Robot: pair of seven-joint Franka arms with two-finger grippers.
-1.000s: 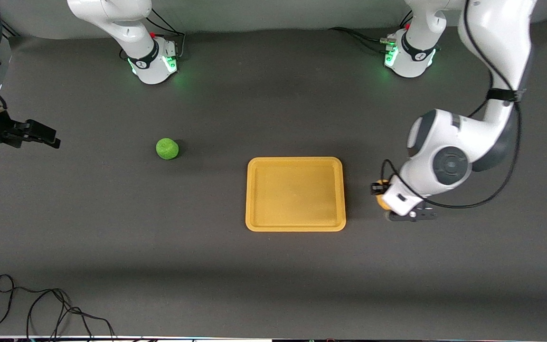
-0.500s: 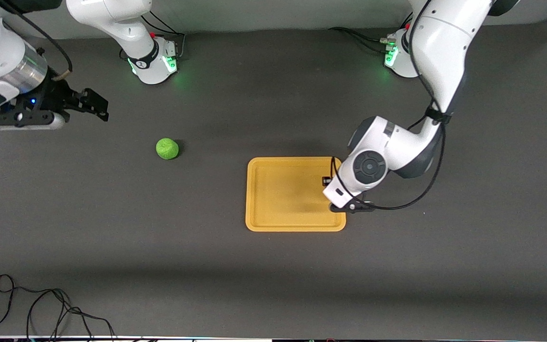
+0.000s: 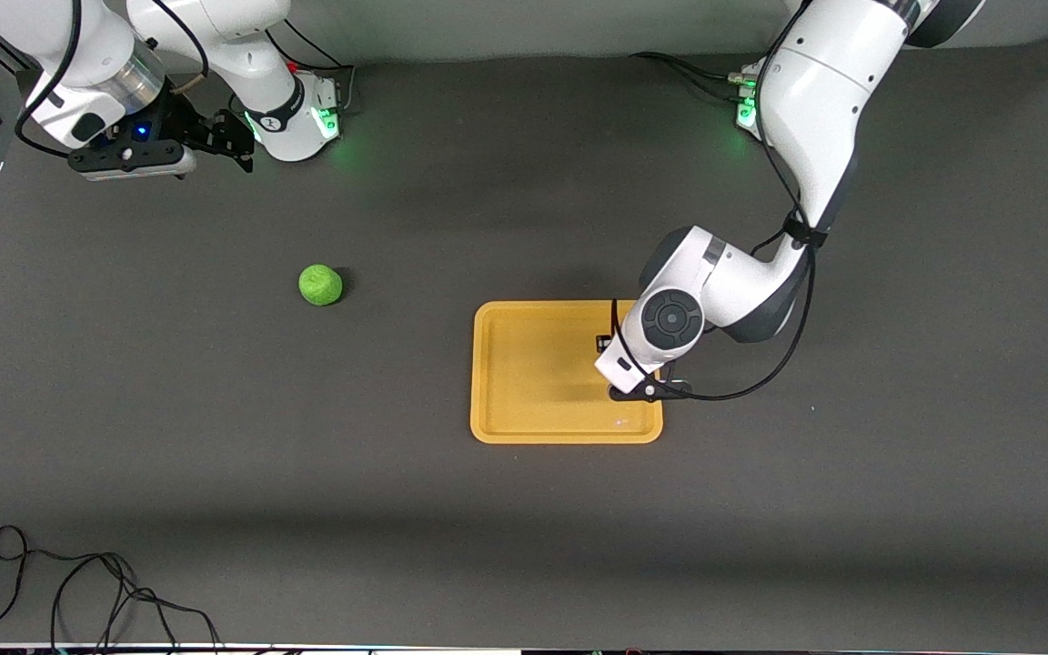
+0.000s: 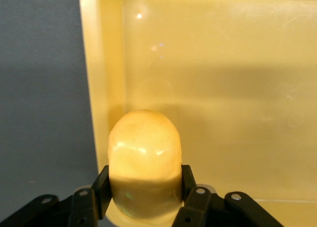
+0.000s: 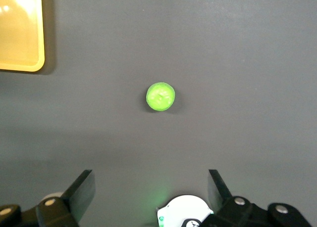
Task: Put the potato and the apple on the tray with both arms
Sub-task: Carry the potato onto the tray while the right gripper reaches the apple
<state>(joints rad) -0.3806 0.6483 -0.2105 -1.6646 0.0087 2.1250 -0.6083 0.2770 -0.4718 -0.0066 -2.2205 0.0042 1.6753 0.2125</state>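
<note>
Potato (image 4: 144,158) — carried in, not yet released
Clamped in left gripper (image 4: 143,195) over tray (image 3: 497,428), having come from table at its 3 o'clock; apple (image 3: 320,285) waits at 9–10 o'clock, right gripper (image 5: 151,187) spread wide, swung up above it.

front view high, facing robots; wrist views look down; all share tray (image 3: 488,382).

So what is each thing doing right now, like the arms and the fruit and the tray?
potato: gripped, held over the tray's edge
left gripper: shut on the potato, over the tray
tray: flat on the table, nothing resting on it yet
apple: loose on the table, toward the right arm's end
right gripper: open, holding nothing, high above the table with the apple in its view
</note>
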